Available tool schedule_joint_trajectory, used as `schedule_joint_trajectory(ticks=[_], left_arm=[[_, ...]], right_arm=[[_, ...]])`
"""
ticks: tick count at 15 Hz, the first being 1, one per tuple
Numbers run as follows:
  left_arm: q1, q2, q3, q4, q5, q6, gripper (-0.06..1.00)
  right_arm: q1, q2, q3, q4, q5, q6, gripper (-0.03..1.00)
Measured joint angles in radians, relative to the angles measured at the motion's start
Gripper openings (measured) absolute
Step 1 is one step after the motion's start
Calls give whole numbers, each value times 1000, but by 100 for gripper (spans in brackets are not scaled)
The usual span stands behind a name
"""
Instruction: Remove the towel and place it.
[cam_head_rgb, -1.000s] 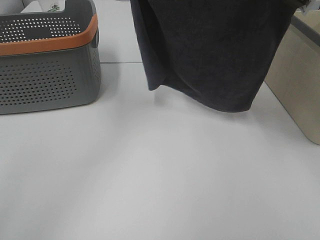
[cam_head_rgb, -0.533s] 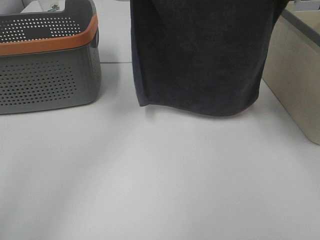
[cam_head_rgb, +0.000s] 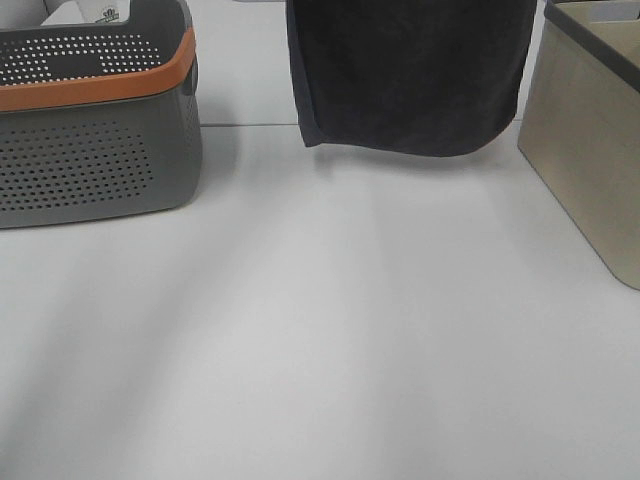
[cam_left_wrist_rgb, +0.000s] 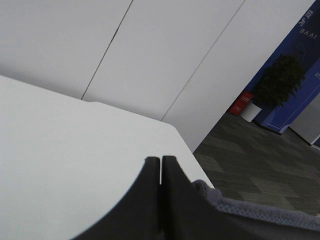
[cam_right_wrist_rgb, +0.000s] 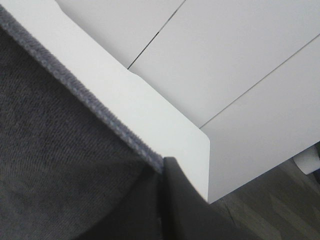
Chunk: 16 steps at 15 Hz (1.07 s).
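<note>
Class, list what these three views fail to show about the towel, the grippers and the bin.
1. Exterior high: the towel has its top edge, and both grippers, beyond the frame's top.
2. Exterior high: the beige bin hides its inside behind its own wall; the right edge crops it.
3. Left wrist: the left gripper covers its own grip point on the cloth.
4. Right wrist: the right gripper is mostly cropped by the frame's bottom.

Towel (cam_head_rgb: 410, 75): one. Basket (cam_head_rgb: 90, 150): one. Bin (cam_head_rgb: 585, 150): one. Table (cam_head_rgb: 320, 350): one. Grippers: two, left gripper (cam_left_wrist_rgb: 160, 165) and right gripper (cam_right_wrist_rgb: 162, 175).
</note>
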Motion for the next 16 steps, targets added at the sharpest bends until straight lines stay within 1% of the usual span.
schedule_joint_trajectory(ticks=[1, 2, 3, 5, 6, 7, 10, 13, 14, 16], left_arm=[[0, 28, -45, 1, -1, 31, 0], [0, 40, -57, 1, -1, 79, 0], [1, 38, -11, 1, -20, 153, 0], [-12, 14, 131, 1, -75, 190, 0], [-18, 7, 175, 1, -91, 194, 0], [-32, -9, 256, 0, -129, 198, 0], [-46, -86, 519, 9, -244, 205, 0], [-51, -168, 719, 22, -272, 208, 0], [-54, -198, 786, 42, -285, 209, 0], [-54, -215, 851, 66, -283, 209, 0]], right_arm=[[-5, 12, -12, 0, -5, 9, 2], [-9, 21, -18, 7, -9, 13, 2], [-9, 7, 61, 56, -54, 13, 2], [-16, -43, 250, 87, -122, 16, 2], [-18, -56, 305, 87, -136, 16, 2], [-20, -77, 399, 90, -157, 16, 2], [-20, -109, 560, 106, -196, 16, 2], [-15, -161, 690, 108, -232, 16, 2], [-3, -177, 756, 108, -248, 16, 2], [13, -180, 832, 108, -289, 16, 2]])
